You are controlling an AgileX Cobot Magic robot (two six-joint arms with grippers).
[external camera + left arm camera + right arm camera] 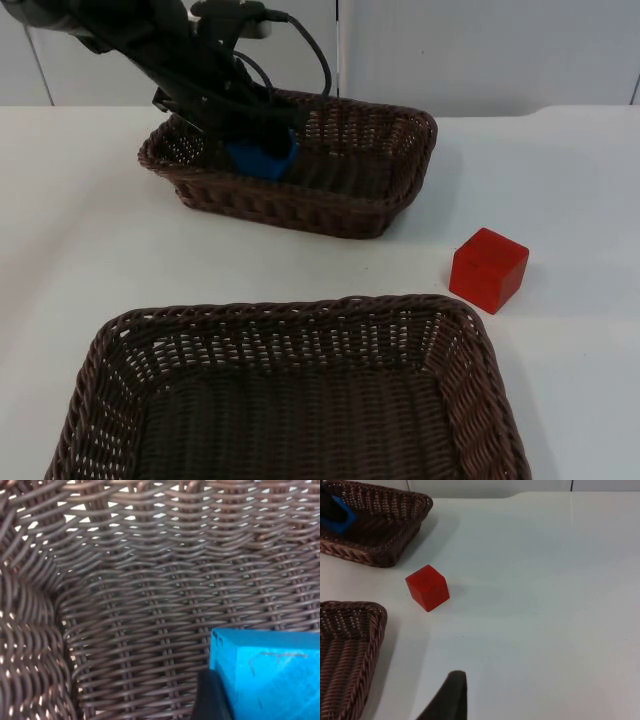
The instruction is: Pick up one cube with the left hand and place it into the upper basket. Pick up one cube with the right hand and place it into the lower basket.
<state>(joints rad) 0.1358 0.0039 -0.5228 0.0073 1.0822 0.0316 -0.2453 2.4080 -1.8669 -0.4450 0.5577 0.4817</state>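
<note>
The blue cube sits clamped between the fingers of my left gripper, and I hold it low inside the upper basket, toward that basket's left end. From my left wrist I see the blue cube close up with one of my black fingers pressed against its side, and behind it the brown wicker weave of the upper basket, where a wall curves round a corner. I cannot tell whether the cube touches the basket's floor or hangs just above it. My left arm comes down over the basket's back left rim.

Outward from there, the red cube rests on the white table, well apart from my left gripper, to the right of the gap between the two baskets and near the far right corner of the lower basket. The lower basket lies nearest the camera, wide and with nothing in it.

My right arm waits off to the side. From its wrist I see a black fingertip above the bare white table, with the red cube ahead of it, standing between the upper basket and the lower basket and touching neither. My right gripper's fingers stand open.
</note>
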